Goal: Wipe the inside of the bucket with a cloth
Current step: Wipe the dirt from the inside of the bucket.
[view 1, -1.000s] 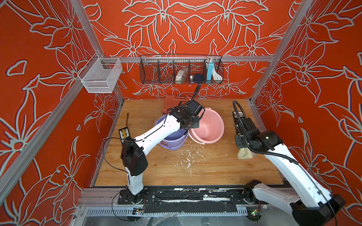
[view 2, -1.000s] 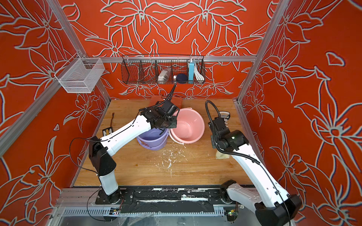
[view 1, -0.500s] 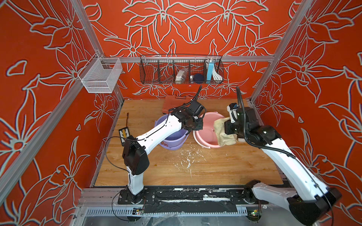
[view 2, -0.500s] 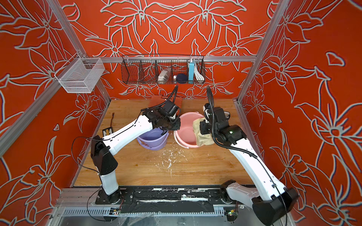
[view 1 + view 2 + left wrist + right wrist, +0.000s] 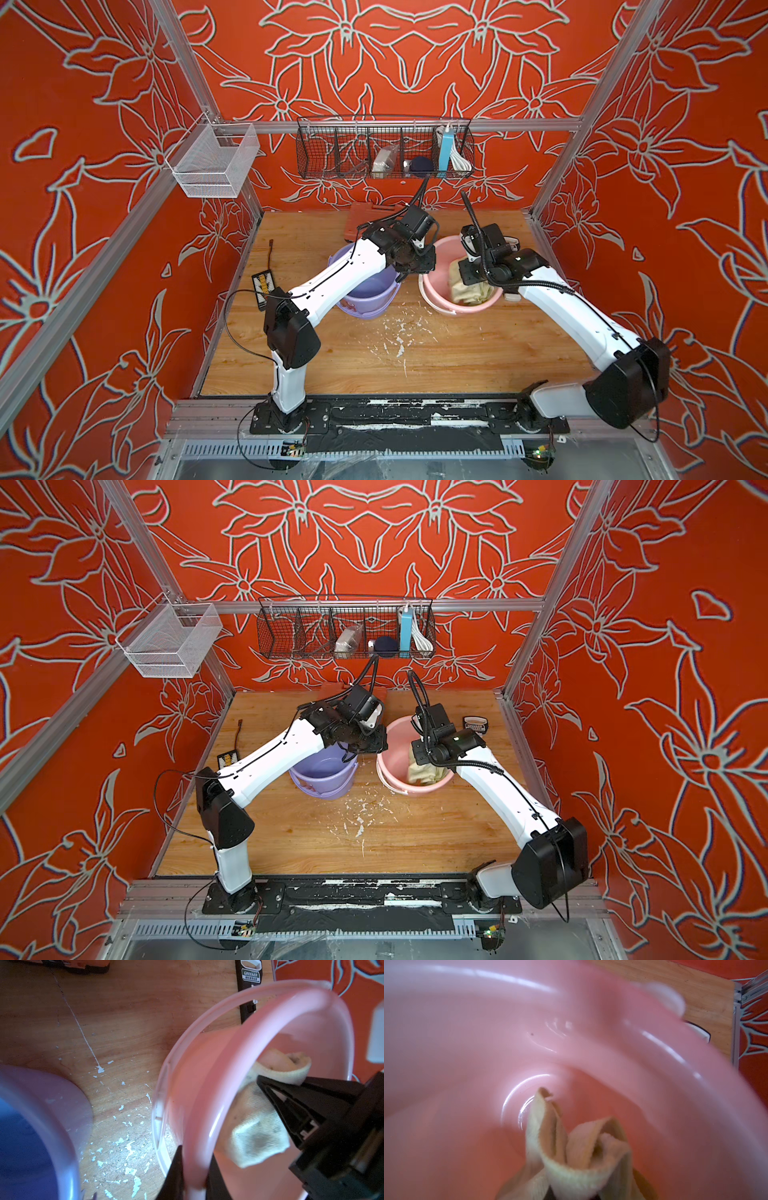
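Note:
The pink bucket (image 5: 455, 309) (image 5: 399, 785) stands mid-table, and my left gripper (image 5: 419, 268) (image 5: 194, 1178) is shut on its near-left rim (image 5: 207, 1095). The cream, grey-stained cloth (image 5: 465, 289) (image 5: 422, 771) (image 5: 255, 1126) hangs bunched inside the bucket. My right gripper (image 5: 471, 276) (image 5: 571, 1194) is shut on the cloth's upper folds (image 5: 577, 1157) and reaches down into the bucket's mouth. In the right wrist view the cloth hides the fingertips, and the bucket's glossy inner wall (image 5: 467, 1043) fills the picture.
A purple bucket (image 5: 368, 295) (image 5: 324, 775) stands just left of the pink one, under my left forearm. White flakes (image 5: 399, 332) litter the wood in front. A black packet (image 5: 477, 725) lies back right, a small black device (image 5: 262, 286) at the left, wire baskets (image 5: 384, 153) on the wall.
My right arm has swung in from the table's right side and carried the cloth into the pink bucket. The left gripper has stayed on the rim, and the bucket has shifted slightly right.

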Robot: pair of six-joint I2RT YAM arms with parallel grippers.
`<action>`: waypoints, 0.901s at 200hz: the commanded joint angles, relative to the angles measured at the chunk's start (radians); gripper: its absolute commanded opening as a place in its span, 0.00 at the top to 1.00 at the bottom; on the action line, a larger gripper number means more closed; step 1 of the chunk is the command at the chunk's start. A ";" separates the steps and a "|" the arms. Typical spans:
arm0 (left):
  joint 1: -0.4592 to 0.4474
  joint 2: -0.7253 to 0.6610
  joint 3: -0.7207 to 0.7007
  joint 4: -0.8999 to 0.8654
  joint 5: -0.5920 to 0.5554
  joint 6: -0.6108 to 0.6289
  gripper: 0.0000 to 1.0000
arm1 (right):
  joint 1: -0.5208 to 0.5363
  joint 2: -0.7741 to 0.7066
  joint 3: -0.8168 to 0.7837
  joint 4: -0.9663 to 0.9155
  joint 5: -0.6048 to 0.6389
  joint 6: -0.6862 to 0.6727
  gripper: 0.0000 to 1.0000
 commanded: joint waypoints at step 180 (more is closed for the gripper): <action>0.042 0.058 0.020 -0.065 0.146 -0.046 1.00 | 0.041 0.248 0.004 -0.023 0.081 -0.016 1.00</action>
